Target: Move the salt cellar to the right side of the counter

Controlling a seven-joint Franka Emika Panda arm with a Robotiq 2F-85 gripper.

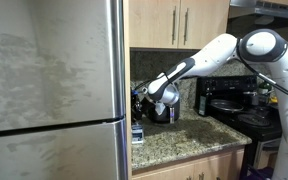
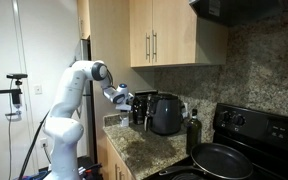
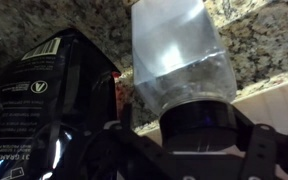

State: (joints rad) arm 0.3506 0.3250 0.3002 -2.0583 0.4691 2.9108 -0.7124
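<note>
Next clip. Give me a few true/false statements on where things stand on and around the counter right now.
1. The air fryer stands on the counter, between the fridge and the stove. True.
2. The arm reaches out over the stove. False: it reaches over the counter's end by the fridge.
3. A pan sits on the stove. True.
4. The cabinet doors above the counter hang open. False: they are shut.
5. In the wrist view, a black packet lies beside the salt cellar. True.
</note>
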